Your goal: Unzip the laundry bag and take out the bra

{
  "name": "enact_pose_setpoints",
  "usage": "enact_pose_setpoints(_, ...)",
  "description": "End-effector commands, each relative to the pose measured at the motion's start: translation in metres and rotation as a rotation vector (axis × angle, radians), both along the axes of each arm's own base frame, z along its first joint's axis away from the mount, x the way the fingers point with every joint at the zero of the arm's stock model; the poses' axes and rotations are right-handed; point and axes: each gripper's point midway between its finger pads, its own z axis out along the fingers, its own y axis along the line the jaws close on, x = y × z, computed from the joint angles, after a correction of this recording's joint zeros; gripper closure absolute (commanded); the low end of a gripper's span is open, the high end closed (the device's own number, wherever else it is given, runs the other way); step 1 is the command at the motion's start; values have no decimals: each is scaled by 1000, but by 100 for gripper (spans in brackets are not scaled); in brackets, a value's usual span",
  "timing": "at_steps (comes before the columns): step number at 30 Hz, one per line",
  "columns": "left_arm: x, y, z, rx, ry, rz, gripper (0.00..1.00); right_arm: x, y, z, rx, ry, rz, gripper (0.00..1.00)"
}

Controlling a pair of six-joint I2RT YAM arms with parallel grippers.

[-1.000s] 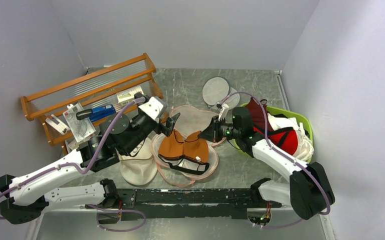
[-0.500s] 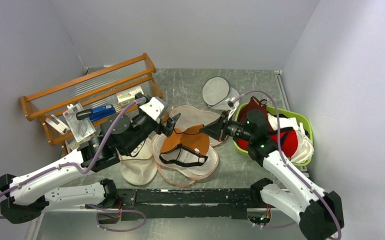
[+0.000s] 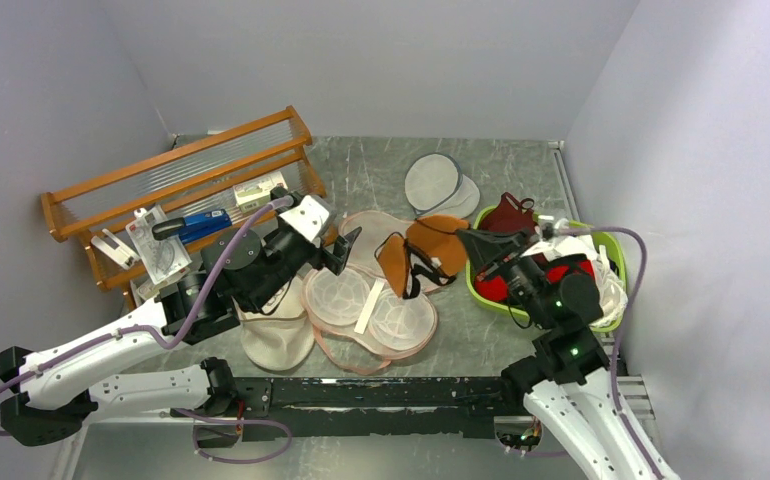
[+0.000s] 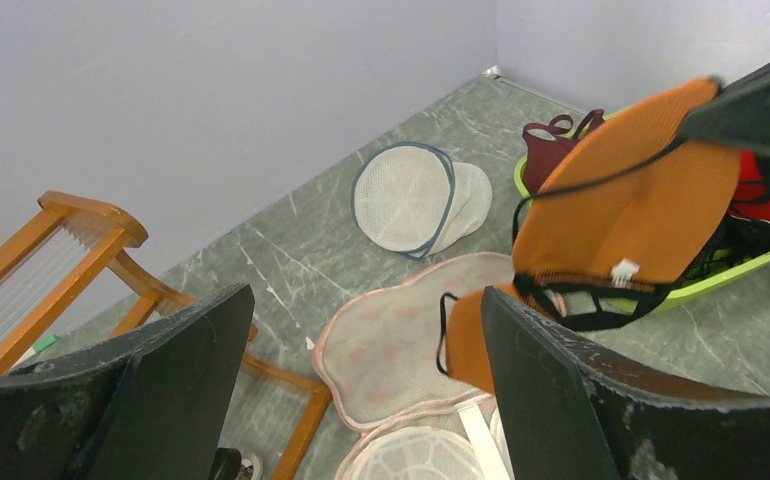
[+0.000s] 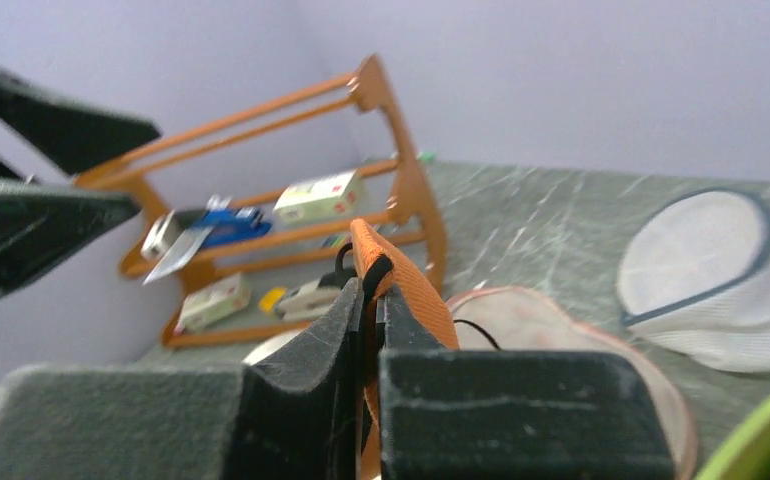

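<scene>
The right claw (image 5: 372, 310) is pinched shut on the edge of the bra (image 4: 621, 215), a fold of orange fabric with black trim squeezed between its pads; the bra is out of the laundry bag (image 3: 336, 295), hanging in the air from that grip, one cup raised towards the claw and the other drooping, with black straps dangling below; in the top view it sits over the right part of the bag's folded-back lid, just beside the green basket (image 3: 489, 291); whether the lower cup touches the lid I cannot tell

The laundry bag lies unzipped and spread on the worktop (image 3: 481, 335) between the two arms; its base shows two round white mesh linings with a white strip between them, and its pink lid is laid open on the far side

The left claw (image 3: 344, 248) is spread wide and holds nothing; it hovers above the left side of the open bag, well apart from the bra, its fingers (image 4: 161, 390) framing the lid in the wrist view

A plain cream mesh bag (image 3: 276, 338) lies against the left of the laundry bag, partly under the left arm; a round white mesh pouch (image 3: 431, 180) with a dark rim sits farther back; a wooden rack (image 3: 181, 165) with small items stands at the far left; the basket holds red garments (image 3: 573, 278), and a maroon garment (image 3: 509, 212) drapes over its far rim
</scene>
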Motion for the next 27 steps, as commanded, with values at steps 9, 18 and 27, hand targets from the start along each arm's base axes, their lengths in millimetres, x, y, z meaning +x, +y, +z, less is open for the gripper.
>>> enact_pose_setpoints(9, 0, 2, 14, -15, -19, 10, 4, 17, -132, 35, -6, -7, -720, 100)
enact_pose_setpoints(18, 1, 2, 13, -10, -19, 13, 4, 27, -191, 26, -27, 153, -1112, 100)
enact_pose_setpoints(27, -1, 3, 15, -16, -23, 11, 4, 47, -171, -64, -32, 306, -1070, 100)
